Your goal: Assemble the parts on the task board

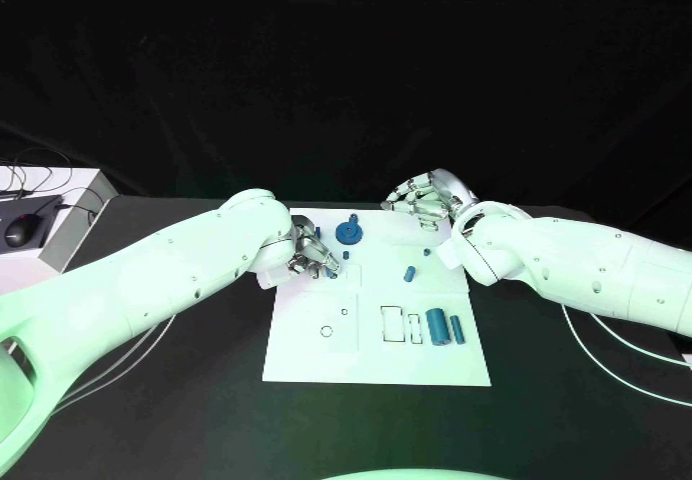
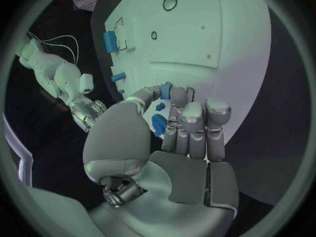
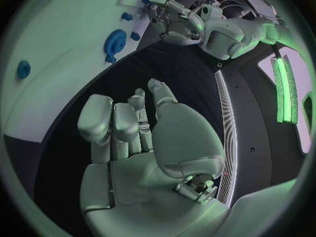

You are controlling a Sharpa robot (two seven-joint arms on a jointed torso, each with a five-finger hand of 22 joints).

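On the black table, the left hand [image 1: 309, 252] pinches a small blue part [image 2: 166, 90] over the task board [image 1: 378, 360]; it may slip. The right hand [image 1: 427, 201] hovers, fingers curled, holding nothing.

No text, label, brand, number or sign can be read in any of the views. The board [image 1: 378, 345] bears only thin outline marks, a few rectangles and small circles, and none of them forms a letter or a figure. The blue parts [image 1: 436, 326] on it carry no readable marking either.
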